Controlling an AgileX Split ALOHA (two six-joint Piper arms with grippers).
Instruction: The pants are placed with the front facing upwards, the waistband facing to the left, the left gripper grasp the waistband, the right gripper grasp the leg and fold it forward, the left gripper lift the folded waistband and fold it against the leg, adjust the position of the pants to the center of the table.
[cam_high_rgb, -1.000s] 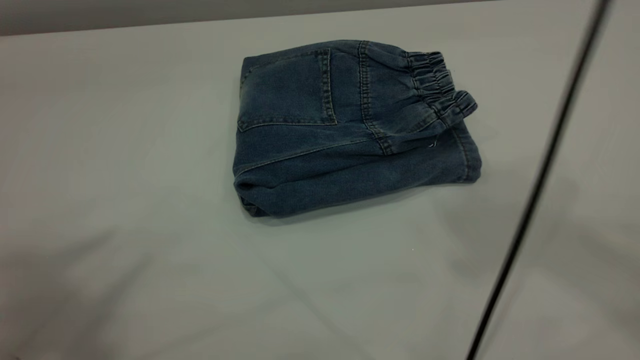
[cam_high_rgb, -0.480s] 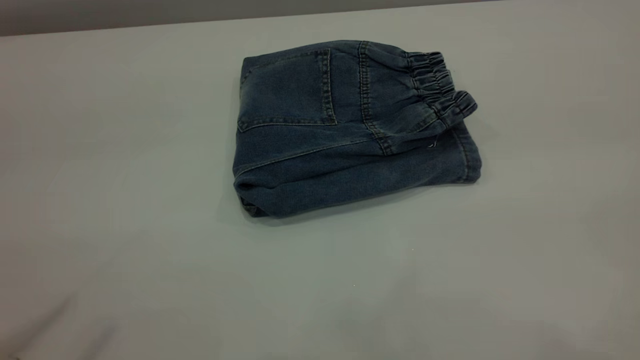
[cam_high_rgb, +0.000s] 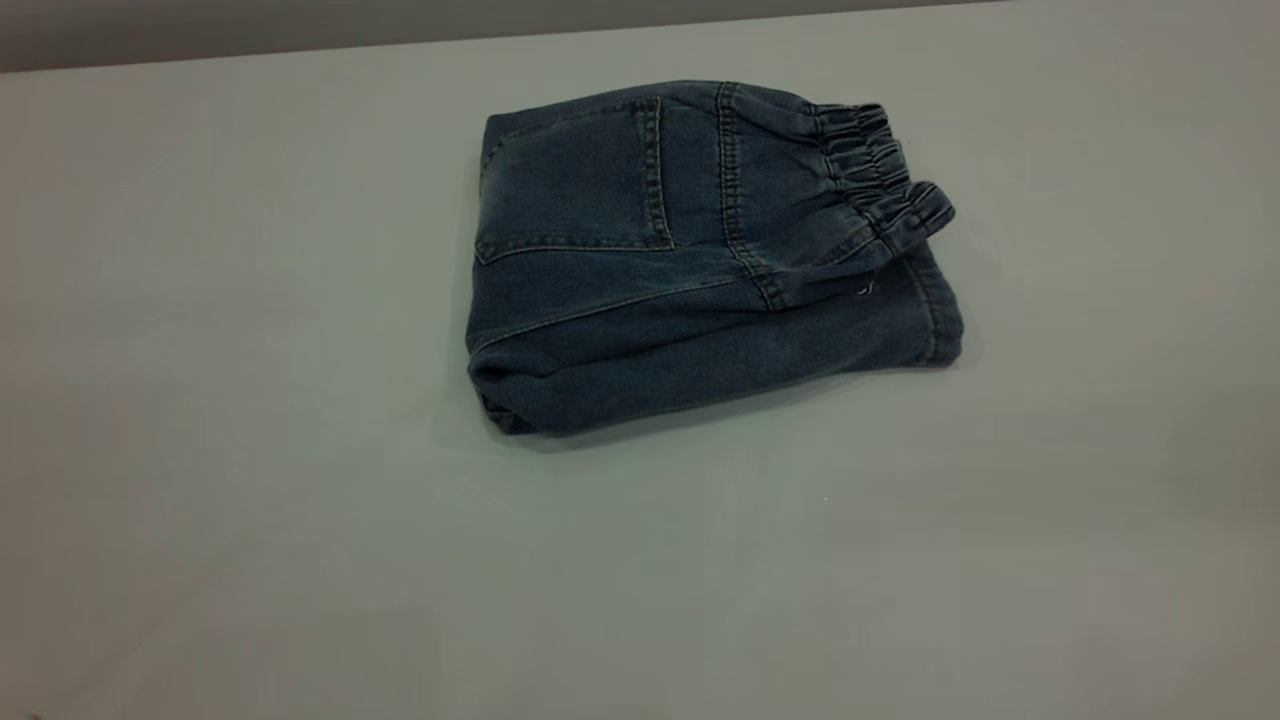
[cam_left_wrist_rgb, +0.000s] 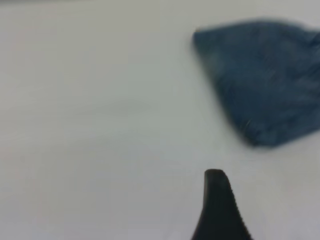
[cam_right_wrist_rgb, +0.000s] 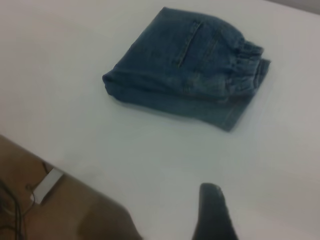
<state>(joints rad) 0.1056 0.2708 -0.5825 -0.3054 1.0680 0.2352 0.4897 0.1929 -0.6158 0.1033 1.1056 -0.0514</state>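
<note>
On the table (cam_high_rgb: 250, 350), in the exterior view, the pants (cam_high_rgb: 700, 260) lie folded near the middle, back pocket (cam_high_rgb: 580, 180) up, the waistband (cam_high_rgb: 880, 175) at the right over the leg (cam_high_rgb: 800, 350).

In the left wrist view, the left gripper (cam_left_wrist_rgb: 220, 210) is well apart from the pants (cam_left_wrist_rgb: 265, 80).

In the right wrist view, the right gripper (cam_right_wrist_rgb: 214, 212) is also apart from the pants (cam_right_wrist_rgb: 190, 65).

Each gripper shows one finger only, so I cannot tell their state.
</note>
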